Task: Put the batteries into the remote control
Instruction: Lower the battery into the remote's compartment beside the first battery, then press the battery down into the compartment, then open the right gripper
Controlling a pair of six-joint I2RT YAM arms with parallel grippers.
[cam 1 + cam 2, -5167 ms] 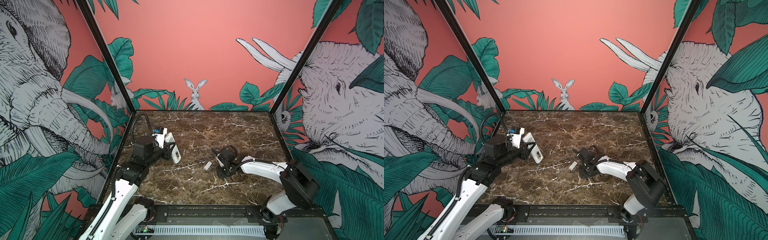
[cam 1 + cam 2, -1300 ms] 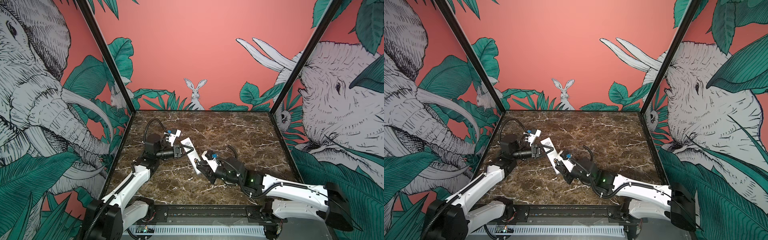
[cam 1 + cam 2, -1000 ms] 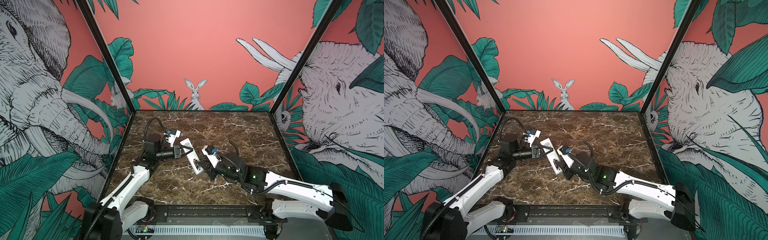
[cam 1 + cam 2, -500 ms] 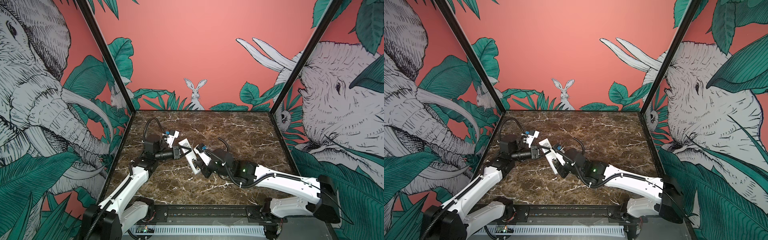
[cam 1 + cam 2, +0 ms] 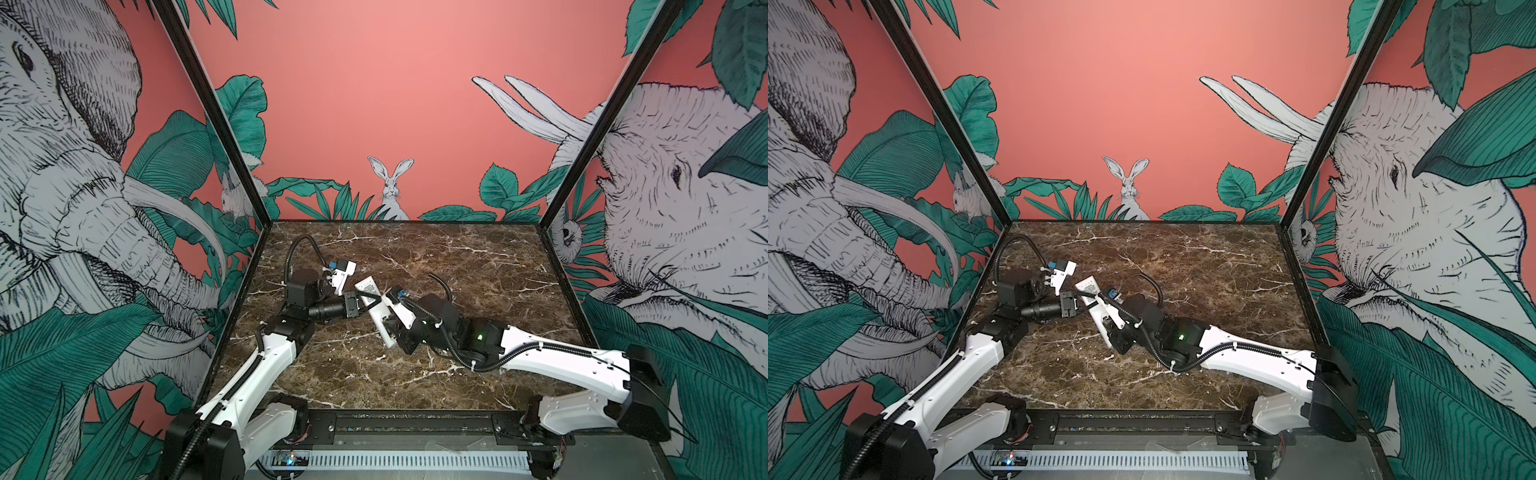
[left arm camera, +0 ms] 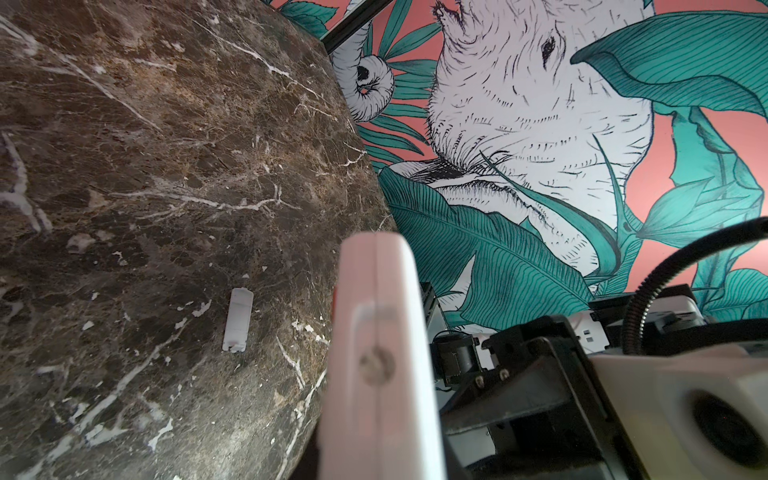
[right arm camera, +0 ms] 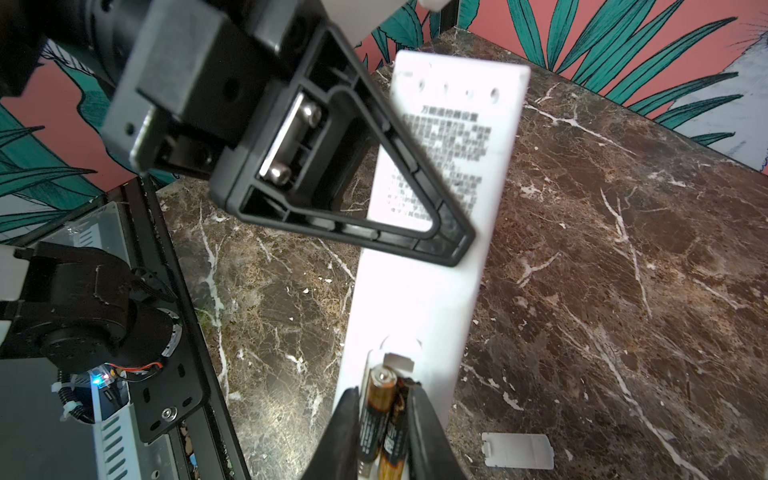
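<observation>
The remote control (image 5: 376, 309) (image 5: 1096, 308) is a slim white bar held above the marble top with its plain back up, printed label (image 7: 449, 158) showing. My left gripper (image 5: 372, 300) (image 5: 1094, 296) is shut on its middle; one black triangular finger (image 7: 436, 232) crosses the label. Two batteries (image 7: 380, 415), black with gold ends, lie side by side in the open compartment at the remote's near end. My right gripper (image 7: 383, 391) (image 5: 392, 330) (image 5: 1112, 328) is closing on them, one finger at each outer side. In the left wrist view only the remote's edge (image 6: 378, 353) shows.
A short white battery cover (image 7: 518, 451) (image 6: 237, 320) lies flat on the brown marble table (image 5: 415, 374) beside the remote's near end. The right arm (image 5: 540, 357) stretches across the table's front half. Painted walls close in three sides; a black rail (image 5: 415, 424) runs along the front.
My right gripper has moved left to the remote's near end and its fingers have narrowed around the batteries. The left gripper has moved the remote to the right and turned it.
</observation>
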